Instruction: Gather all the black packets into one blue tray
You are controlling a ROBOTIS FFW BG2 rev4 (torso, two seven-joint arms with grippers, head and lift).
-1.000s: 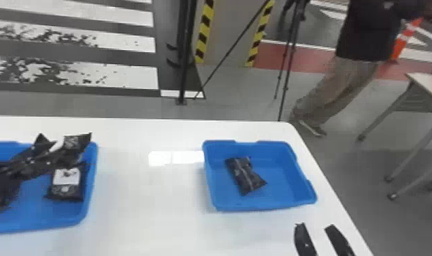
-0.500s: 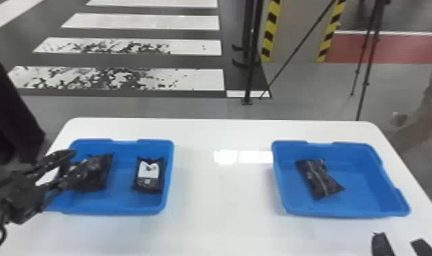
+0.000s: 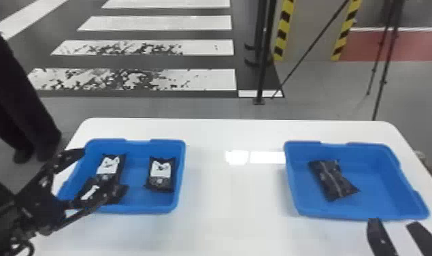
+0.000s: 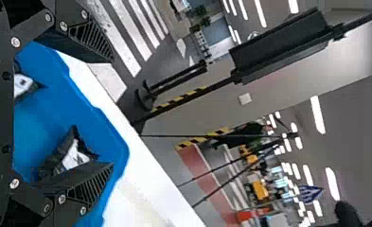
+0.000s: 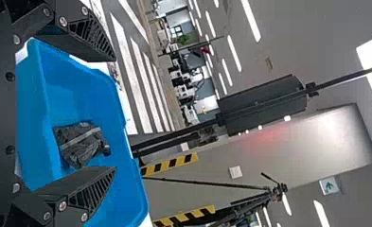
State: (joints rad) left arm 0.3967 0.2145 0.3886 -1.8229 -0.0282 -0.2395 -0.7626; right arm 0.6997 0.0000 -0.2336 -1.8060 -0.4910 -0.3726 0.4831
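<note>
My left gripper (image 3: 97, 173) is over the left blue tray (image 3: 147, 208), its fingers apart and empty. Under and beside it lies a black packet with a white label (image 3: 110, 165); a white-marked dark shape (image 3: 85, 190), partly covered by the lower finger, may be another. A second labelled packet (image 3: 160, 175) rests towards that tray's right side. One black packet (image 3: 332, 180) lies in the right blue tray (image 3: 354, 215), and my right gripper (image 3: 397, 223) stands open at its near edge. Left wrist view: open left gripper (image 4: 111, 113), packet (image 4: 72, 153). Right wrist view: open right gripper (image 5: 115, 113), packet (image 5: 82, 144).
Both trays stand on a white table (image 3: 232, 197), with bare tabletop between them. Behind the table are black stands (image 3: 264, 68) and striped posts (image 3: 283, 30).
The head view has swung left, bringing the whole left tray into sight. My left gripper's fingers are wider apart than half a second ago. The right gripper is slightly nearer its tray.
</note>
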